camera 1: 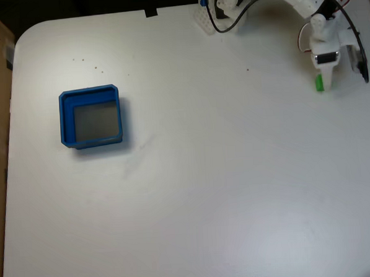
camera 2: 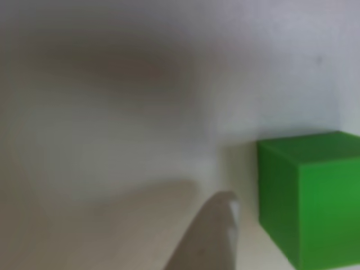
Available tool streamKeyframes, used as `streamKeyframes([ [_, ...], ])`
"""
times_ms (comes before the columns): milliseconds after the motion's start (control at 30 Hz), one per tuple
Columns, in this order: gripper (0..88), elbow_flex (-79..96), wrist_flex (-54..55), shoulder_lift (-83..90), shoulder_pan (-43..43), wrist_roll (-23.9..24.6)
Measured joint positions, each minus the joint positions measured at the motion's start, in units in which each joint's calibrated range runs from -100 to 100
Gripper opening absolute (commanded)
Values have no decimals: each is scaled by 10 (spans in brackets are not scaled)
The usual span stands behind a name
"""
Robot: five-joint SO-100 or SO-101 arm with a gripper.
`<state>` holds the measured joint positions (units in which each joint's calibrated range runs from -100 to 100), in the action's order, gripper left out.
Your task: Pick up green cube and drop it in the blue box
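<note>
Now the gripper is hanging over the green cube, fingers' state unclear; it is looking light, rigid, probably slick — flat opposite faces suit gripping.

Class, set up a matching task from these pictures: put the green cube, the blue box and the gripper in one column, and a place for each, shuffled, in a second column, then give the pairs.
Column one:
1. green cube
2. blue box
3. gripper

Column two (fixed view):
A. left part of the table, holding nothing
B. upper right, over the cube
C. upper right, on the table by the white finger

Pairs: 1-C, 2-A, 3-B
</note>
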<state>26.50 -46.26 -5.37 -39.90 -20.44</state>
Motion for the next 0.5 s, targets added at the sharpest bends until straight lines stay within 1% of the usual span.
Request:
streamKeyframes([
  [167, 322, -47, 9, -46, 0, 0],
  [500, 322, -50, 9, -57, 0, 1],
])
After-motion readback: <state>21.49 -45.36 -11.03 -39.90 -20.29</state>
